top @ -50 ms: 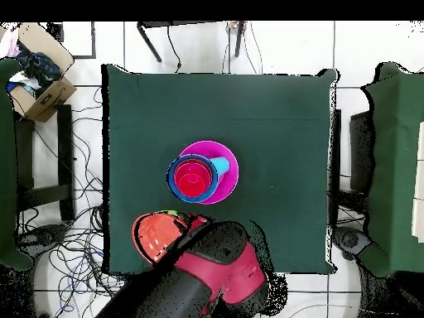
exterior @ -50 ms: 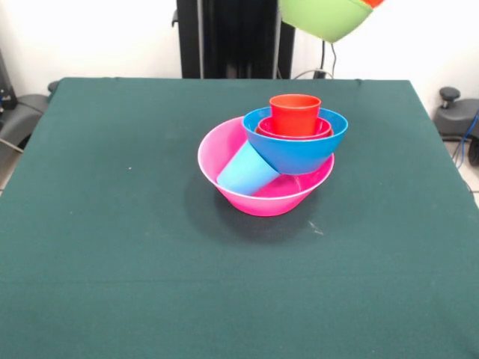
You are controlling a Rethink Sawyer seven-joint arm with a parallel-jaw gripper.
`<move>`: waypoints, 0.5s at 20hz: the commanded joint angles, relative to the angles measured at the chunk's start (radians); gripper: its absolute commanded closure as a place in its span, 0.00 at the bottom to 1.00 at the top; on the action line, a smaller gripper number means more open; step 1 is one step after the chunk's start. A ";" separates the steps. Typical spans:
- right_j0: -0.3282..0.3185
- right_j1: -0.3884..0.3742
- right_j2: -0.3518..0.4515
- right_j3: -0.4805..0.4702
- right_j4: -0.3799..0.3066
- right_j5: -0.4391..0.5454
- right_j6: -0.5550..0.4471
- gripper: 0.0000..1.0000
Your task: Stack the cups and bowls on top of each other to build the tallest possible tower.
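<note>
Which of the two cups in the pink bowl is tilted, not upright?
The light blue cup: it leans under the blue bowl. The red cup stands upright on top.

blue bowl [top @ -50 ms: 176,176] and red cup [top @ -50 ms: 191,180] nested in pink bowl [top @ -50 ms: 225,163], light blue cup [top @ -50 ms: 220,166] seemingly beside.

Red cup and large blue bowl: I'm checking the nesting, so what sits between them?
A small red bowl sits between the red cup and the large blue bowl, clearest in the front view.
</note>
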 commanded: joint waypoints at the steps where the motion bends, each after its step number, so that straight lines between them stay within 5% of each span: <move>1: -0.139 -0.004 0.262 -0.052 0.040 -0.134 0.270 1.00; 10: -0.260 0.029 0.370 -0.053 0.110 -0.114 0.181 1.00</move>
